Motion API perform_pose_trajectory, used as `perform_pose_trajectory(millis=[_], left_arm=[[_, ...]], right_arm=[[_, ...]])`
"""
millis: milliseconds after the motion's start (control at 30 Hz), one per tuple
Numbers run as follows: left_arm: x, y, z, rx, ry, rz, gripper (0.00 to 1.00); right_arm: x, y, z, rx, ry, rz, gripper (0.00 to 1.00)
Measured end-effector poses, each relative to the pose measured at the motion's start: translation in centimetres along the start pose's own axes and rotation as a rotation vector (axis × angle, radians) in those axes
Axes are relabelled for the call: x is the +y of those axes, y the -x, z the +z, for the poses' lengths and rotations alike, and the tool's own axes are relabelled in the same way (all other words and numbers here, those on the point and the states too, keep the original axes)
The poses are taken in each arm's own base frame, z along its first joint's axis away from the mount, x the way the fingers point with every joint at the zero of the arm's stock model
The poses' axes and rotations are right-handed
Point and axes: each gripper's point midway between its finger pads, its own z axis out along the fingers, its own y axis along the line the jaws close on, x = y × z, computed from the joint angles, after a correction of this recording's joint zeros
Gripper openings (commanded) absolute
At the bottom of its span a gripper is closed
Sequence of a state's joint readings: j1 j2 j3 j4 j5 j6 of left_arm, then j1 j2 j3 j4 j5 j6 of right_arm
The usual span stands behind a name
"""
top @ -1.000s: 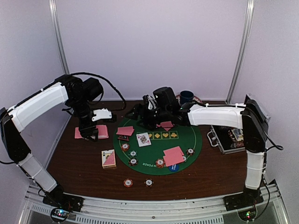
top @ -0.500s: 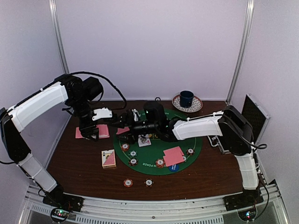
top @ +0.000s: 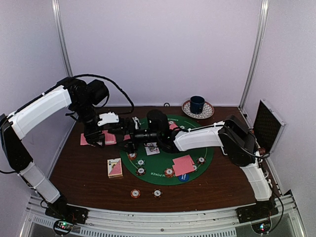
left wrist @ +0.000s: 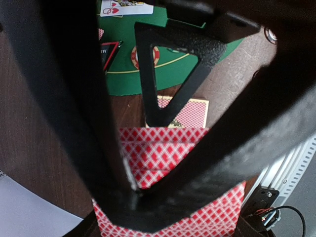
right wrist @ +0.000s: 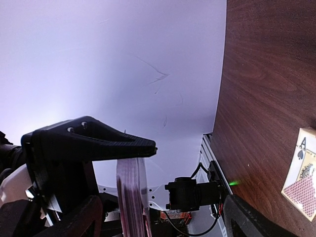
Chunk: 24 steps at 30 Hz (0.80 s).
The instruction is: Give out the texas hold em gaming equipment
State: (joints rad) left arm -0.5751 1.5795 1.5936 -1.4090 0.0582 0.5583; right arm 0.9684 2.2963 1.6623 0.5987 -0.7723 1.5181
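A robot lab test booth: plain white panels in aluminium uprights enclose a brown table, with 2 white arms bolted to a metal rail at its near edge.

The right arm has swung left across the green mat. Its gripper, earlier over the mat's far middle, now reaches past the mat's left edge, jaws wide around the pink-backed cards. Its elbow has moved left but is still beyond the mat's right edge. The blue mug behind the mat, half hidden before, shows whole.
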Motion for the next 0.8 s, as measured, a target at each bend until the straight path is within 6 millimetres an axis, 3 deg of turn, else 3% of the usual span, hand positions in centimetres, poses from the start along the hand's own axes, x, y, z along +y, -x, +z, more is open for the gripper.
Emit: perform_pose_trajectory(millis=[800], left_arm=[[0.0,0.0,0.2,0.006,-0.008,-0.001,0.0]], right_arm=[[1.1,-2.0,4.8,0.108,0.1,0.004,0.89]])
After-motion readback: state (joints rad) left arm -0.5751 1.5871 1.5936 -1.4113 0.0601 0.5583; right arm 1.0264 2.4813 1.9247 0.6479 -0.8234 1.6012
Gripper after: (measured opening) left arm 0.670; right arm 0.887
